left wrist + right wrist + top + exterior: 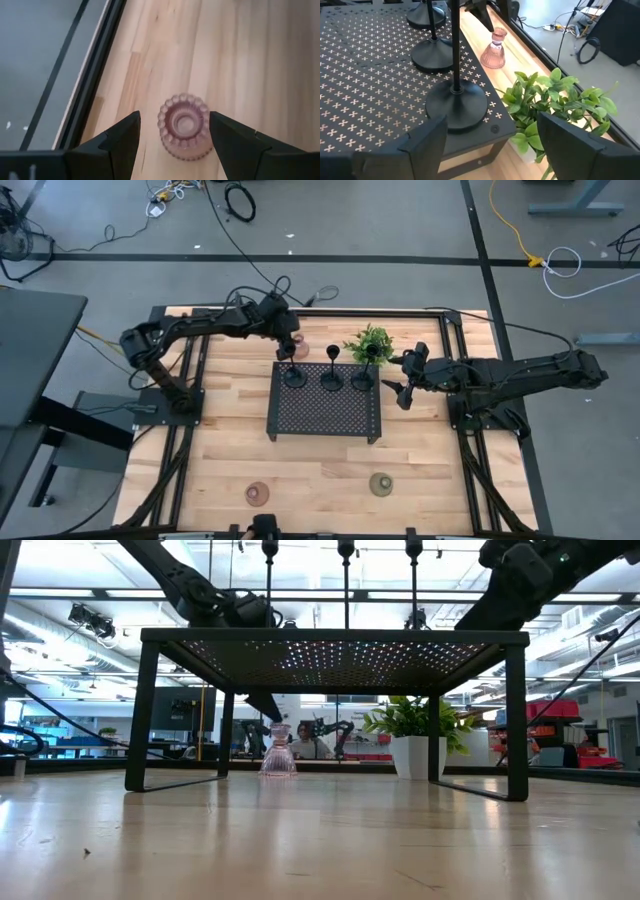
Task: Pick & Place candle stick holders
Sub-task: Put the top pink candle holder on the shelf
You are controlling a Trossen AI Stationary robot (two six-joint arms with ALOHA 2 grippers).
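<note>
A black perforated tray [325,411] stood on legs in the middle of the wooden table [420,465], and everything else sat around it. Three black stemmed holders stood in a row along its far edge: one at the left end [293,374], one in the middle [331,377], one at the right end [362,378]. A small leafy plant [370,342] sat on the table just behind the tray's far right corner.

The left gripper [175,132] hung over the strip of table behind the tray's far left corner. Its fingers [122,137] were spread wide on either side of a pink holder [184,125] that stood upright on the wood; from the wrist camera, a small gap showed on the left side, so it had hold of nothing.

The right gripper [492,142] hovered just off the tray's right end, near the right-hand black holder and the plant, fingers apart and empty.

Well in front of the tray, near the table's front edge, a second pink holder [258,493] sat toward the left and an olive-green holder [381,484] toward the right.
</note>
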